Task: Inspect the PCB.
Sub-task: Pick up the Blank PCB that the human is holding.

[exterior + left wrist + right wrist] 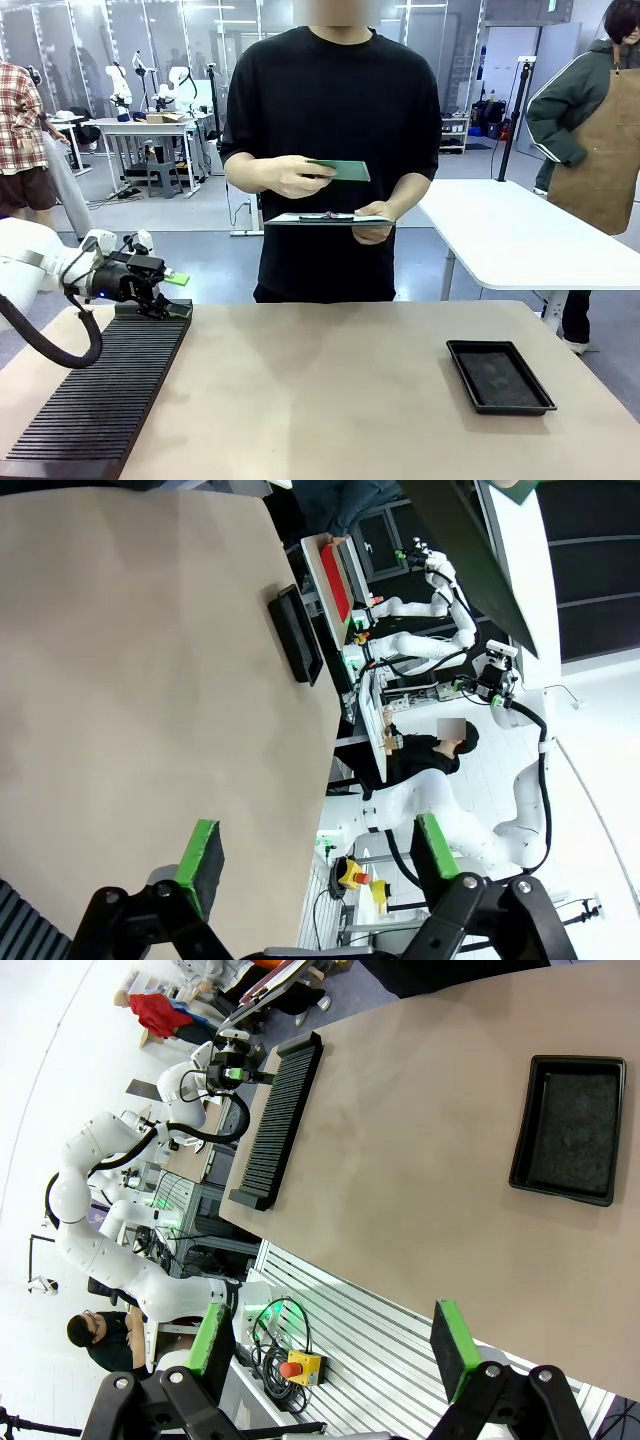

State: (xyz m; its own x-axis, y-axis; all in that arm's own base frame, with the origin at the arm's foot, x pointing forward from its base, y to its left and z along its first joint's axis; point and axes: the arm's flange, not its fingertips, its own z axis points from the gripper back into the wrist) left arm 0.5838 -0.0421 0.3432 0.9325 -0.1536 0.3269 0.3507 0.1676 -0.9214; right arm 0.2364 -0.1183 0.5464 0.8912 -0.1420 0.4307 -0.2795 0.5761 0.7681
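The person across the table holds the green PCB [338, 170] flat at chest height in one hand, above a grey clipboard [330, 218] held in the other hand. My left gripper [172, 293] hovers just over the far end of the black slotted rack [100, 395] at the table's left. It is open, and in the left wrist view nothing lies between its green pads [203, 855]. In the right wrist view my right gripper [330, 1340] is open and holds nothing, high above the table's near edge.
A shallow black tray [500, 375] lies at the right of the table, and shows as the tray [565, 1130] and the tray [297, 635] in the wrist views. The rack [275, 1115] runs along the left side. Bare tan tabletop [320, 390] lies between them. Another person stands far right.
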